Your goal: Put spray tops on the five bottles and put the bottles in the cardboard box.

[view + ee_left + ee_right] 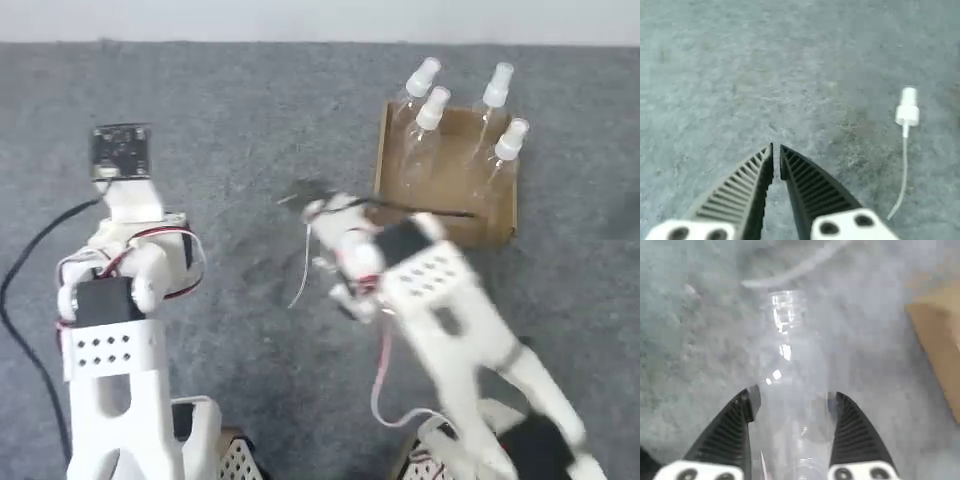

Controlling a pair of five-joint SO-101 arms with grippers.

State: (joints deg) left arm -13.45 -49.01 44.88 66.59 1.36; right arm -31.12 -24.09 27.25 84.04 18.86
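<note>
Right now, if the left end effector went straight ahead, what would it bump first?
Probably just the grey mat. The left end effector points at bare mat, and the spray top lies off to one side, out of its line.

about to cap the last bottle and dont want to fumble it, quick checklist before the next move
1. Four capped bottles in box: ok.
2. Fifth bottle between right jaws: ok.
3. Its neck bare, ready for a top: ok.
4. Spray top loose on table: ok.
5. Left jaws open for the top: not ok, shut and empty.
6. Grip on bottle firm: cannot tell.
</note>
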